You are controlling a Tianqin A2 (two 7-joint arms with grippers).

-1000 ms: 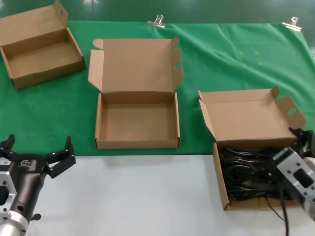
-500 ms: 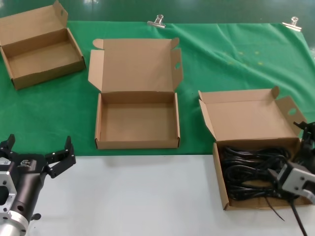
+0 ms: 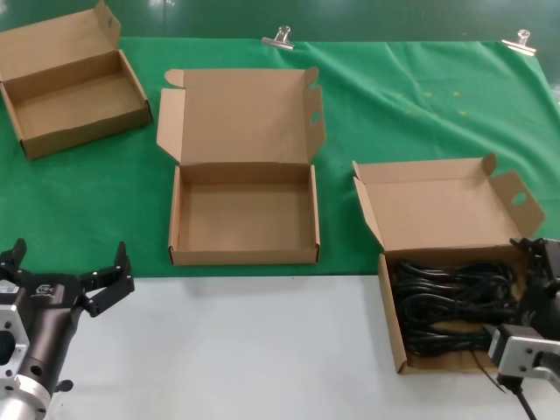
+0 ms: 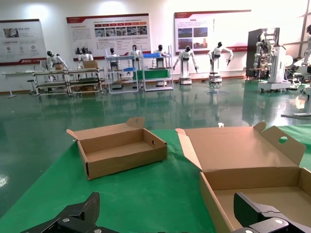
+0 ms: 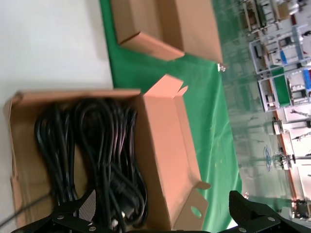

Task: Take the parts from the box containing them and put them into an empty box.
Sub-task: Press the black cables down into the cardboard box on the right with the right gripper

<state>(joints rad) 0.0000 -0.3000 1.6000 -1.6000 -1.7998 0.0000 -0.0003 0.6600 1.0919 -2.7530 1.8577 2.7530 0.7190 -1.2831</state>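
Note:
The parts, black coiled cables (image 3: 446, 302) (image 5: 97, 155), lie in the box containing them (image 3: 437, 206) (image 5: 165, 136) at the right, with its short lid open. The empty box (image 3: 245, 219) (image 4: 252, 170) (image 5: 160, 24), shallow with a tall lid, sits in the middle. My right gripper (image 3: 538, 262) (image 5: 165, 213) hangs open over that right box's right end, its fingers spread front to back along the side wall and holding nothing. My left gripper (image 3: 68, 262) (image 4: 170, 216) is parked open at the near left, over the cloth's edge.
A third open cardboard box (image 3: 74, 83) (image 4: 121, 150) stands at the back left on the green cloth (image 3: 394, 114). Bare white tabletop (image 3: 245, 350) runs along the front. Two metal clips (image 3: 280, 37) pin the cloth's far edge.
My right arm has drawn back toward the near right corner, uncovering more of the cables. The left arm and the boxes have not moved.

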